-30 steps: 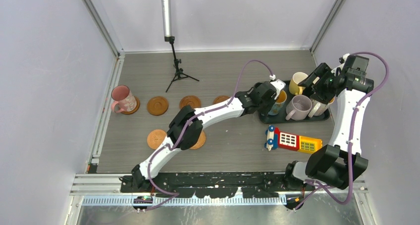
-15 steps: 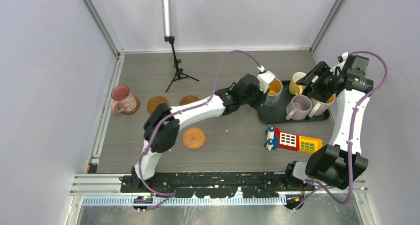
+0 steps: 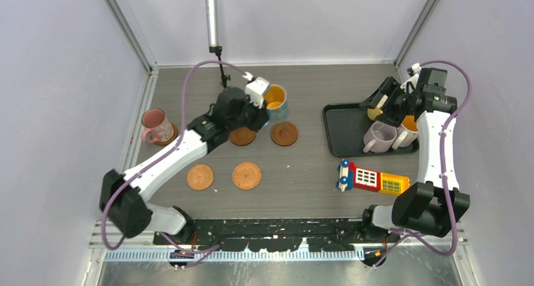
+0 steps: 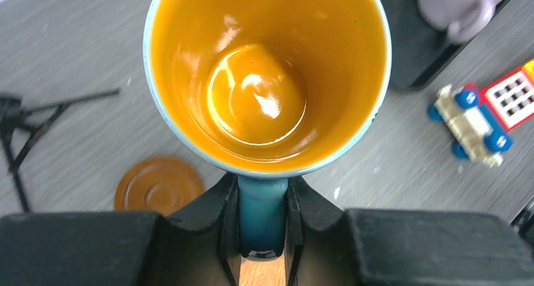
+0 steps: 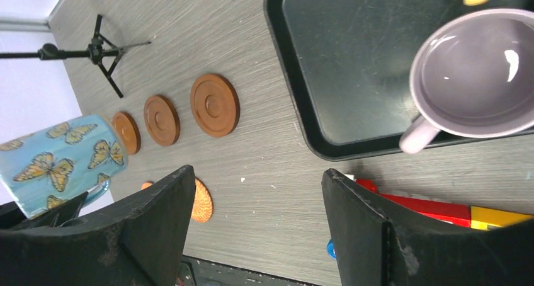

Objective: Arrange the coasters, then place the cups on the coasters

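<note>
Our left pincer [image 4: 263,226] clamps the handle of the blue cup [image 4: 264,78], which we hold near the far edge of the tabletop [image 3: 302,172], just beside a dark coaster [image 3: 284,133]. Our right pincer [image 5: 258,210] gapes wide over the black tray [image 5: 340,78], where the lilac cup [image 5: 478,72] sits, by the right edge.

left hand [image 3: 262,104]: holds blue cup [image 3: 276,101] | right hand [image 3: 381,104]: over black tray [image 3: 343,135]
</note>
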